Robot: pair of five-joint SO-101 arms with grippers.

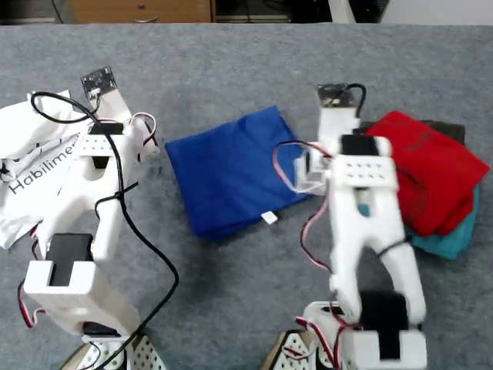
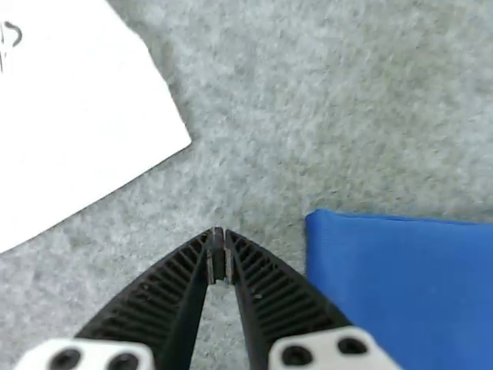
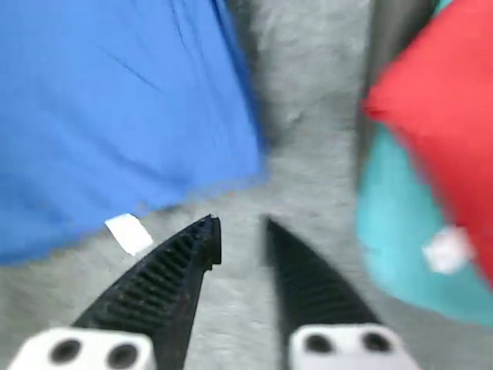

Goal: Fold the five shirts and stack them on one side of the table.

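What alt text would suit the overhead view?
A folded blue cloth shirt lies on the grey table between two white robot arms. A red shirt tops a stack by the right arm; a white shirt lies by the left arm.

dark printed lettering (image 1: 42, 163) on white shirt (image 1: 21, 127), only partly legible

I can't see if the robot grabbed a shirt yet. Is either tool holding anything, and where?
Nothing is held. The left tool is shut, empty, over the table; the right tool is open between the blue shirt and red shirt.
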